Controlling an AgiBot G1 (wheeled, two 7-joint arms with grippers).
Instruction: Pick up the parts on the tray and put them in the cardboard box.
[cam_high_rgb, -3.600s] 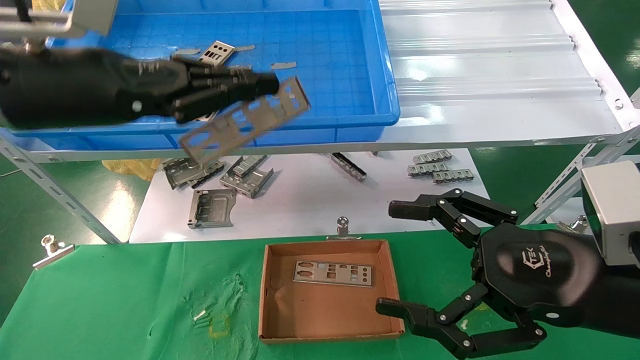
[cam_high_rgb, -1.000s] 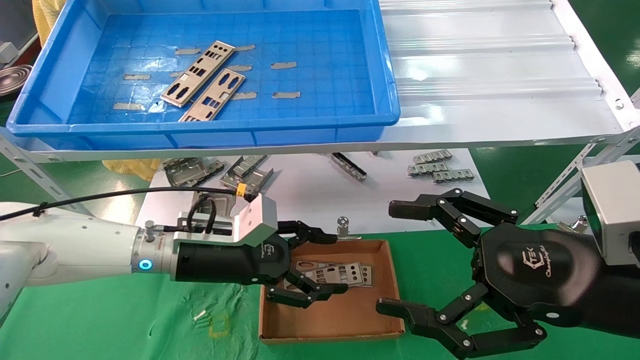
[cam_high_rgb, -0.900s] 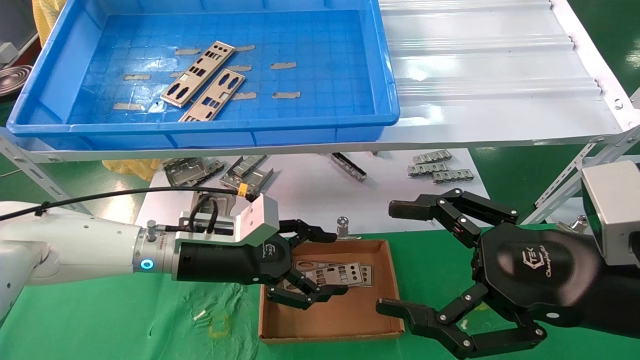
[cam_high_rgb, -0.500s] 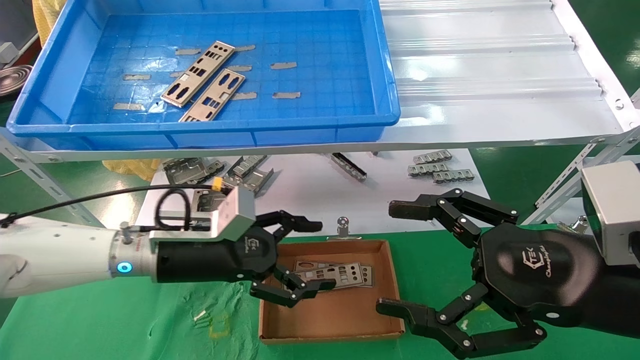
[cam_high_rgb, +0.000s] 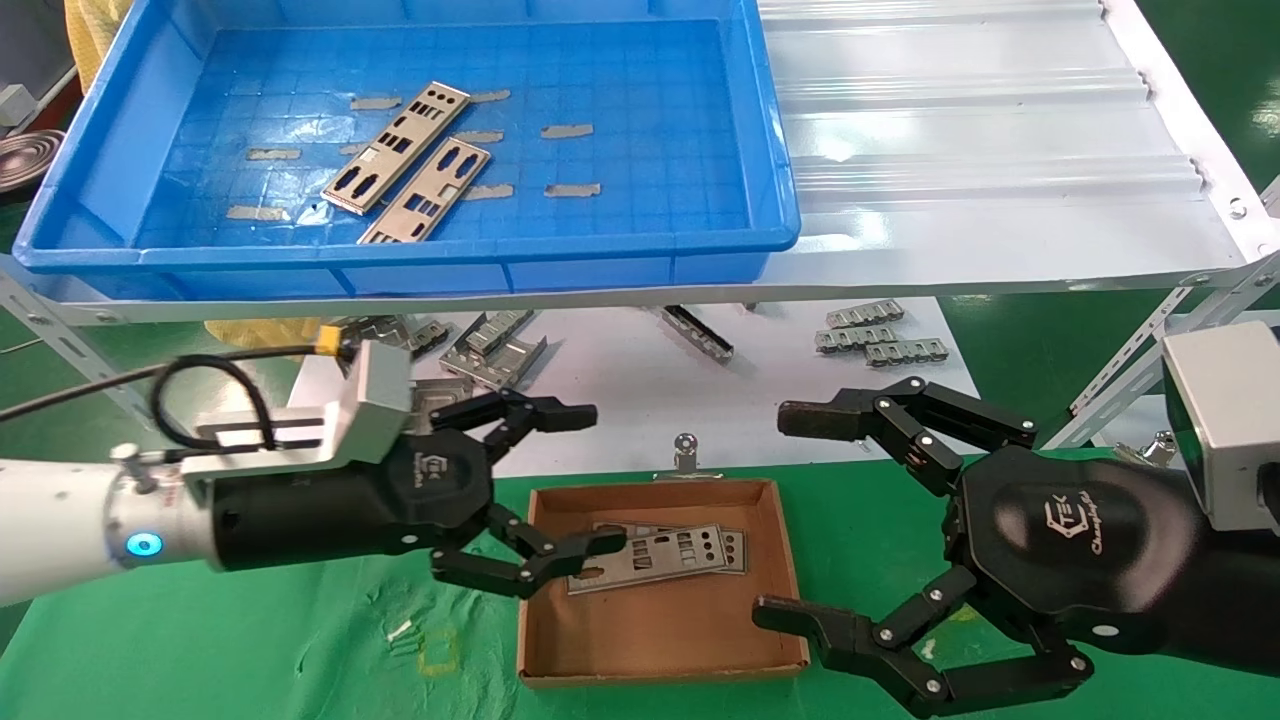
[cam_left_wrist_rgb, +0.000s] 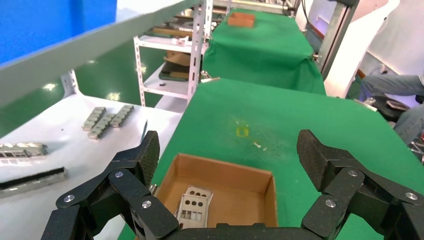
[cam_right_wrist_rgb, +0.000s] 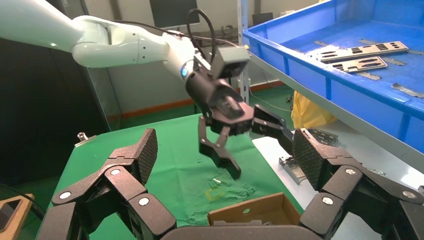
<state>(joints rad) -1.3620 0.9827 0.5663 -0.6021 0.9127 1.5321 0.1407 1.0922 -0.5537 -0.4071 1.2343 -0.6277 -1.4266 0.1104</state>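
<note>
**Left end effector spread above the box edge, plates in box and tray**

Over the far-left corner of the cardboard box (cam_high_rgb: 660, 590), in the head view, the left end effector (cam_high_rgb: 560, 480) hangs with its fingers spread wide and nothing between them; its lower fingertips lie just over the left end of the parts in the box (cam_high_rgb: 665, 550), which rest flat on the box floor, one overlapping another. The box sits on the green worktop (cam_high_rgb: 250, 620). Behind and higher up, the blue tray (cam_high_rgb: 640, 150) holds two more parts (cam_high_rgb: 415, 160) side by side, lying slantwise on its gridded floor among bits of tan tape. Between tray and box, a white sheet (cam_high_rgb: 620, 400) carries grey metal brackets (cam_high_rgb: 490, 345) and small notched strips (cam_high_rgb: 880, 330). The right end effector (cam_high_rgb: 800, 520) is parked to the right of the box, fingers spread and empty.

From the left wrist view, the left end effector's black fingers (cam_left_wrist_rgb: 135, 165) stand far apart on either side of the cardboard box (cam_left_wrist_rgb: 225, 185), with two parts (cam_left_wrist_rgb: 192, 205) visible inside it.

From the right wrist view, the right end effector's fingers (cam_right_wrist_rgb: 132, 155) are likewise splayed; beyond them the left end effector (cam_right_wrist_rgb: 240, 145) hangs open above the cardboard box (cam_right_wrist_rgb: 252, 210), and the tray (cam_right_wrist_rgb: 350, 65) with its two parts (cam_right_wrist_rgb: 362, 55) shows farther off.
</note>
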